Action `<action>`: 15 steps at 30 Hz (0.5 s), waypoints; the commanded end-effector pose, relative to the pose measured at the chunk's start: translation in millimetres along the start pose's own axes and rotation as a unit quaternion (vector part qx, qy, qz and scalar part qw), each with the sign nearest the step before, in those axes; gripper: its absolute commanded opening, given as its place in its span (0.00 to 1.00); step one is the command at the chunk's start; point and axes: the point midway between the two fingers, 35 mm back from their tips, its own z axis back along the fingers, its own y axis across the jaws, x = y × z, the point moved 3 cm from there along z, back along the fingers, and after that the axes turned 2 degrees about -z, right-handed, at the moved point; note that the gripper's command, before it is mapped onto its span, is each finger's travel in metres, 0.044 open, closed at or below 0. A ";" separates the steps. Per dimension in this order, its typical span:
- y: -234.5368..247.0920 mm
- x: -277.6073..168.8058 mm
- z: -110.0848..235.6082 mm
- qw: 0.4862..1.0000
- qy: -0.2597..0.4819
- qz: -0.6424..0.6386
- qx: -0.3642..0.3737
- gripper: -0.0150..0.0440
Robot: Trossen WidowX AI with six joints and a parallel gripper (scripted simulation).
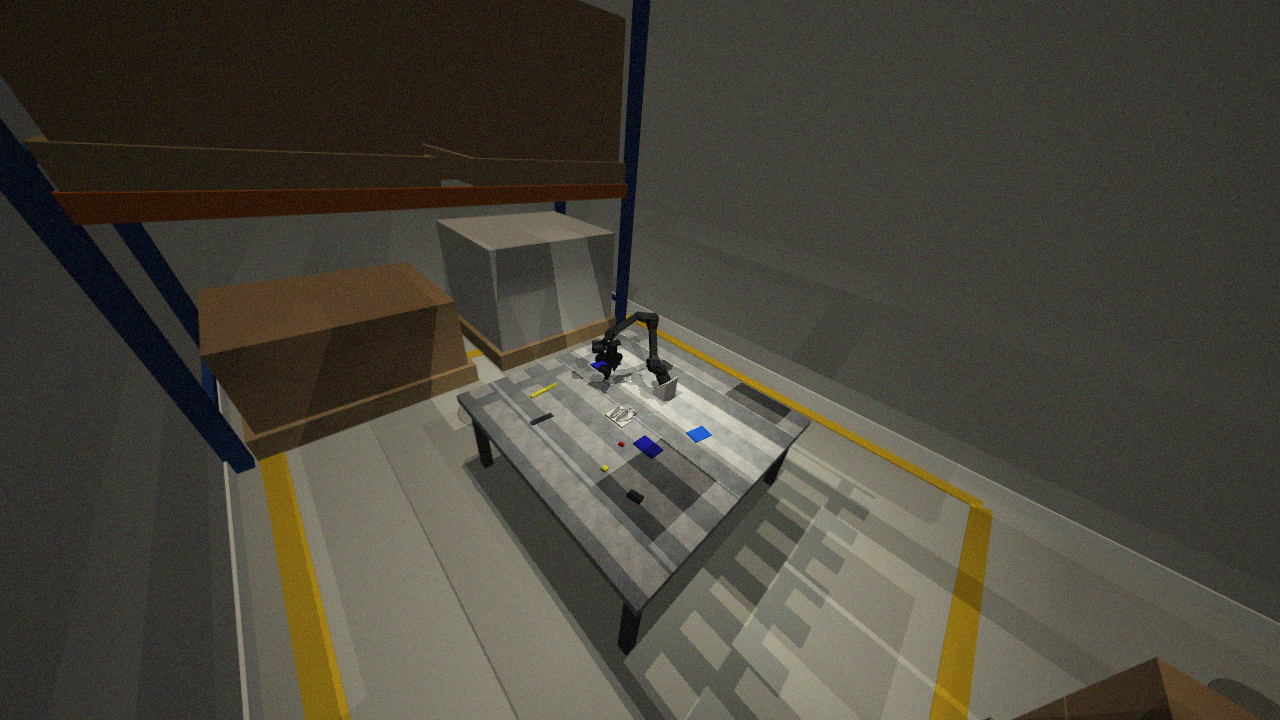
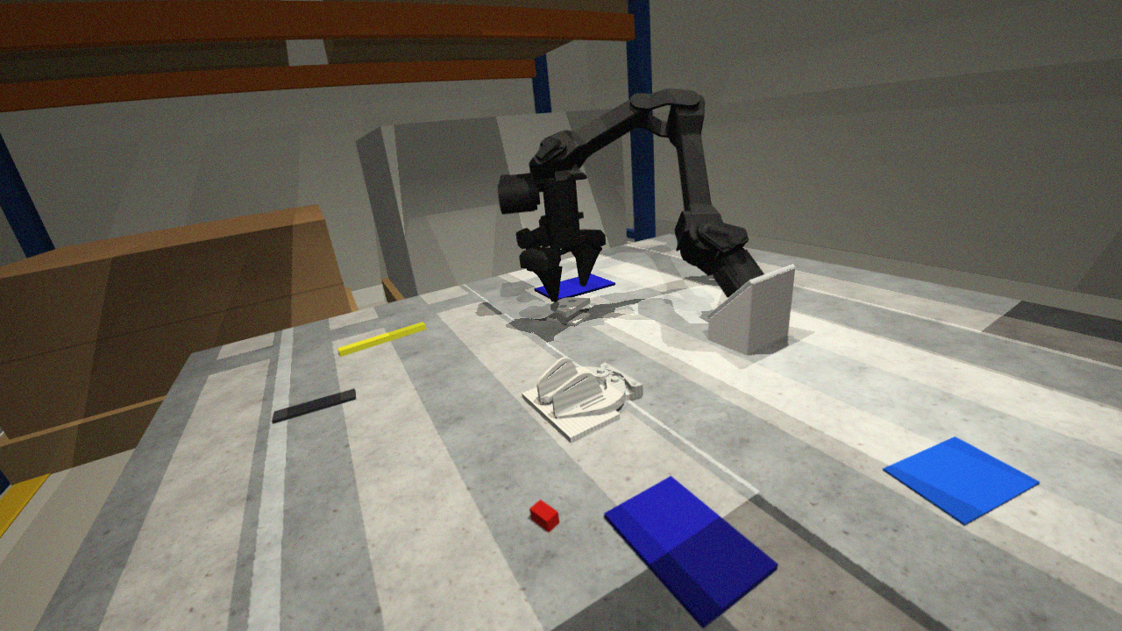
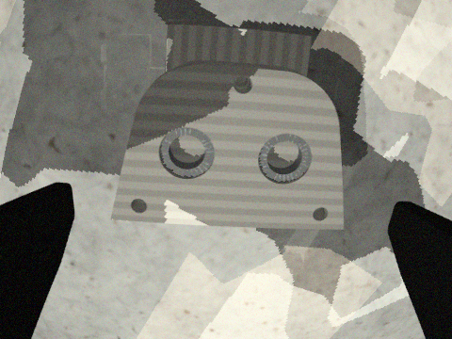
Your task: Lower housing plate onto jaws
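The grey housing plate [image 2: 572, 308] [image 3: 235, 193] has two ringed holes and three small ones. It sits raised over the table on a ribbed block [image 3: 240, 47]. My gripper [image 1: 611, 372] [image 2: 569, 293] [image 3: 239, 210] is open and empty, pointing down just above the plate. In the wrist view the fingers stand wide on either side of the plate's straight edge. The jaw assembly lies apart, nearer the table's middle: a white base [image 2: 576, 429] with two upright-finned jaws [image 2: 578, 397] [image 1: 621, 413]. Their stubs are too small to make out clearly.
A blue mat [image 2: 600, 283] lies behind the plate. A yellow bar [image 1: 543, 390] [image 2: 381, 338] and a black bar [image 1: 541, 418] [image 2: 314, 405] lie left. A red block [image 2: 543, 515], dark blue mat [image 2: 671, 518] and light blue mat [image 2: 961, 480] lie nearer the camera.
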 end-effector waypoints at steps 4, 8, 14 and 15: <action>-0.2 -1.2 -11.2 1.000 0.001 0.003 0.000 1.00; -0.2 -1.2 -11.5 1.000 0.001 0.003 0.000 1.00; 0.2 -1.2 -18.5 1.000 0.001 0.003 0.000 1.00; 0.3 -1.1 -20.1 1.000 0.001 0.003 0.000 1.00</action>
